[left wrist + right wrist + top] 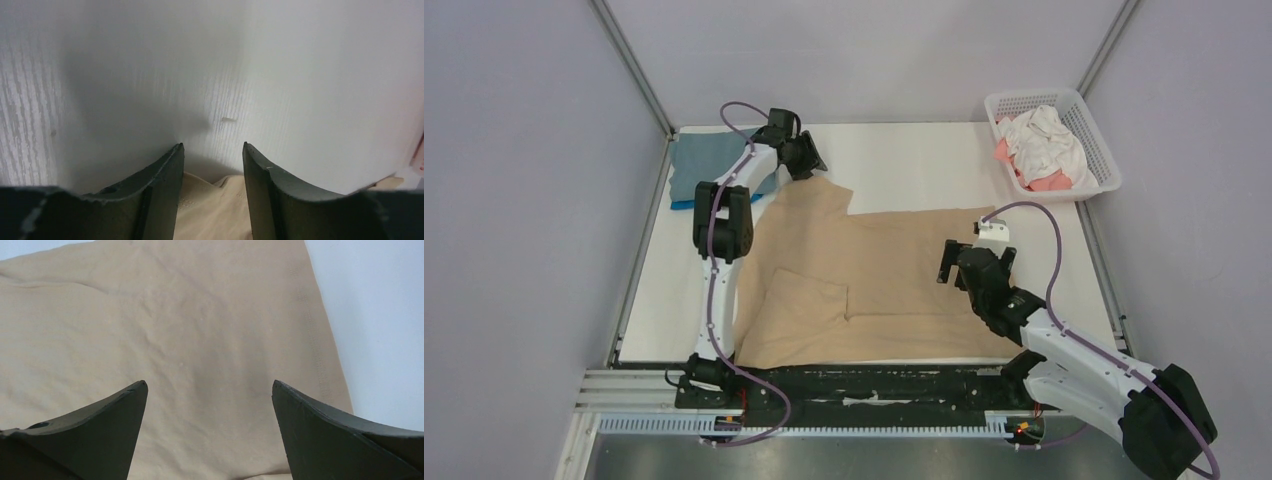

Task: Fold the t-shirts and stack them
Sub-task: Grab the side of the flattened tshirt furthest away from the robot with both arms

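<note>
Two black left fingers (160, 190) stand a narrow gap apart, tips low over the white bench (300, 75), with a bunched edge of the tan-beige t-shirt (210, 210) lying between them near their base; whether they actually pinch the cloth cannot be told. From above, these left fingers (809, 160) sit at the far left corner of that tan-beige t-shirt (904, 270), which lies spread across the middle of the bench (904, 160), its near left part folded over itself. Just left of them is a folded grey-blue t-shirt (704, 160) resting on a bright blue t-shirt (682, 204). The right fingers (100, 430) are spread wide and hold nothing; they hang above the tan-beige t-shirt (175, 315), whose stitched hem runs just to their right, with bare bench (380, 315) beyond it. Far beyond the right fingers (944, 262), a white lattice basket (1102, 145) holds a crumpled white t-shirt (1044, 135) and a coral-pink t-shirt (1049, 182).
</note>
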Controlling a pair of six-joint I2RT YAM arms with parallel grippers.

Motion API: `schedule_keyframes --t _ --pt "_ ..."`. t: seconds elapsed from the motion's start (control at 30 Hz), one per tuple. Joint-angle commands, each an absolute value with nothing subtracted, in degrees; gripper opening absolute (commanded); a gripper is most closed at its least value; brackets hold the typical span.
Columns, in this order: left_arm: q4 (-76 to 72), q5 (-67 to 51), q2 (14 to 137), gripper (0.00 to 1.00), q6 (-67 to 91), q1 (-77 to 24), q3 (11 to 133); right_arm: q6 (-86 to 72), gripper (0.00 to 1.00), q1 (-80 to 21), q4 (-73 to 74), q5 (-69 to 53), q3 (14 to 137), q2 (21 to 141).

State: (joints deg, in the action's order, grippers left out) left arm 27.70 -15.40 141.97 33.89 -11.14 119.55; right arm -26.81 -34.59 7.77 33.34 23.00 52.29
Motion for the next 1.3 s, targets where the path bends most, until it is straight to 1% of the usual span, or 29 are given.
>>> schedule_keyframes --t 0.0,0.1,0.13,0.2,0.27,0.3,0.4,0.53,0.7,0.83,1.03,1.13,1.27 --pt "41.1 -8.7 142.8 0.5 28.0 -12.7 118.3 -25.7 0.98 -34.3 6.3 33.6 22.6 51.9" --pt "42.4 -8.4 143.8 0.42 27.0 -13.2 119.0 -25.5 0.98 -34.3 6.3 34.0 22.3 51.8" --pt "42.8 -7.9 144.2 0.37 27.0 -13.3 119.2 -25.5 0.98 -34.3 6.4 34.2 22.3 51.8" --pt "43.3 -7.8 144.5 0.25 26.7 -13.4 119.5 -25.3 0.98 -34.1 6.5 34.5 22.3 51.9" --pt "43.3 -7.7 144.6 0.07 26.6 -13.4 119.8 -25.2 0.98 -34.2 6.4 34.9 22.3 52.0" --pt "43.3 -7.6 144.6 0.02 26.3 -13.4 120.1 -25.1 0.98 -34.1 6.6 35.3 22.5 52.4" --pt "43.1 -8.0 143.5 0.02 24.8 -13.5 120.5 -26.0 0.98 -33.3 9.6 37.7 25.1 54.4" --pt "41.3 -10.2 140.5 0.02 23.9 -13.7 118.9 -26.2 0.98 -31.4 12.4 37.7 28.7 57.8" --pt "35.4 -6.6 132.5 0.02 24.0 -14.6 111.1 -25.2 0.98 -29.9 12.5 40.0 31.6 59.6" --pt "30.7 -7.5 126.2 0.02 24.5 -14.8 103.8 -24.8 0.98 -26.5 14.2 40.5 36.0 62.9" --pt "28.5 -8.3 123.0 0.02 24.7 -14.9 98.2 -23.7 0.98 -22.0 14.0 41.7 40.7 67.9" --pt "28.0 -8.6 121.8 0.02 24.8 -15.0 97.1 -23.3 0.98 -20.1 16.4 41.4 45.1 73.2" --pt "27.2 -9.5 119.4 0.02 24.8 -15.2 95.2 -23.9 0.98 -18.3 22.4 44.9 54.4 82.3"
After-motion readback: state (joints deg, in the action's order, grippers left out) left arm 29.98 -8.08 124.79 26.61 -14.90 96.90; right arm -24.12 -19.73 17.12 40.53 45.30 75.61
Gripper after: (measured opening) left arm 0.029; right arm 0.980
